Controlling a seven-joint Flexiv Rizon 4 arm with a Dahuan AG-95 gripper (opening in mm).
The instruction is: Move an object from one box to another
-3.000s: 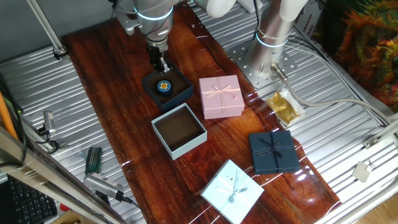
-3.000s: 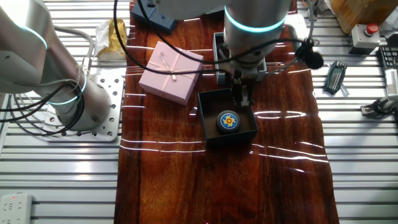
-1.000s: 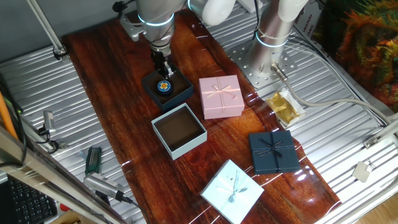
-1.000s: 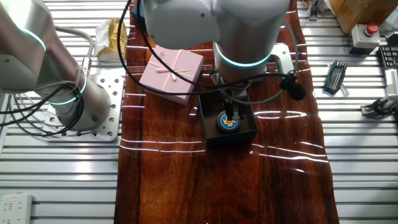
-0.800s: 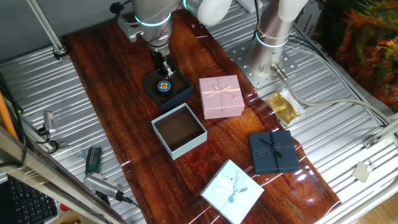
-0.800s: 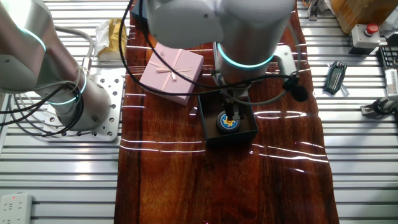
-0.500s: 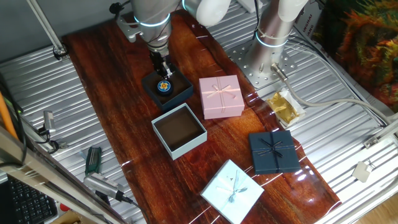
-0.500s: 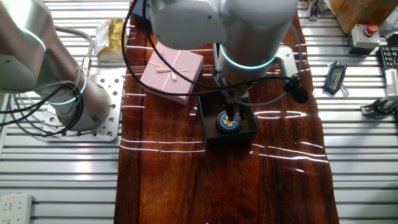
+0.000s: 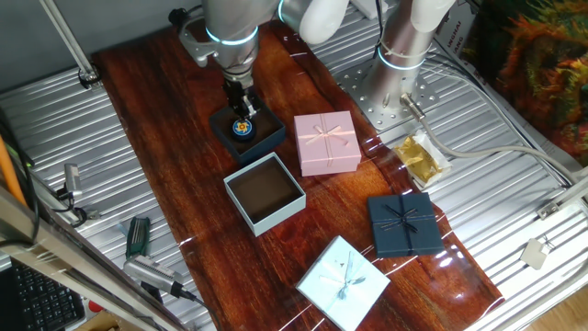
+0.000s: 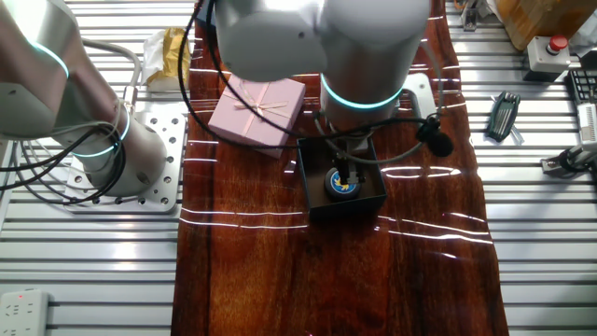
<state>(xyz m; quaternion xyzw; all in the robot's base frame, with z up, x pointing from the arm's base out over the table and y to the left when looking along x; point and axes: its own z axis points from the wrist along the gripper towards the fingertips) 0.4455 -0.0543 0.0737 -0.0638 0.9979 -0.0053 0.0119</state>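
The object, a small disc [image 9: 243, 128] with a blue rim and a yellow-orange centre, lies inside the small dark navy box [image 9: 262, 138] at the far end of the wooden board. It also shows in the other fixed view [image 10: 340, 188], inside the same navy box [image 10: 371, 198]. My gripper [image 9: 243, 114] hangs straight down into this box, its fingertips at the top of the disc [image 10: 341, 174]. The fingers stand close together, and the gap between them does not show. The pale blue lidless box [image 9: 296, 206] with the brown inside stands just in front of the navy box and holds nothing.
A pink gift box [image 9: 326, 142] with a bow stands right of the navy box. A navy gift box [image 9: 404, 224] and a pale blue gift box [image 9: 343, 280], both with ribbons, lie nearer the front. A second arm's base [image 10: 112, 149] stands beside the board. Tools [image 9: 138, 237] lie on the left.
My gripper has come down from above the navy box's far edge into the box, onto the disc. In the last second it sank further. The disc has not moved.
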